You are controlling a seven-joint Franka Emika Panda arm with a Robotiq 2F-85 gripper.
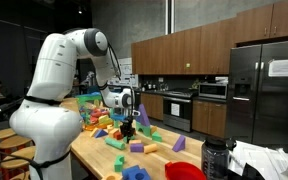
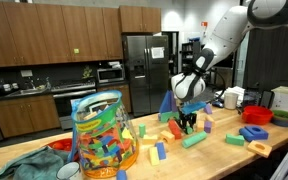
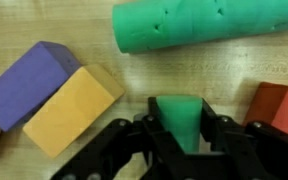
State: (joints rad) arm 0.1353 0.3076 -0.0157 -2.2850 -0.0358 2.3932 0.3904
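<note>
In the wrist view my gripper (image 3: 184,128) is shut on a small green block (image 3: 182,118), its black fingers (image 3: 152,125) pressed to both sides of it just over the wooden table (image 3: 164,80). A long green cylinder (image 3: 209,24) lies right ahead of it. A purple block (image 3: 26,82) and a yellow block (image 3: 72,108) lie side by side to the left. At the right edge sits a red block (image 3: 282,108). In both exterior views the gripper (image 1: 127,126) (image 2: 188,122) reaches down among scattered toy blocks.
Many coloured blocks litter the wooden table (image 1: 94,150). A clear tub of blocks (image 2: 102,135) stands near a green cloth (image 2: 24,165). Red bowls (image 2: 258,115) (image 1: 184,171) sit at the table ends. Kitchen cabinets and a steel fridge (image 2: 144,65) stand behind.
</note>
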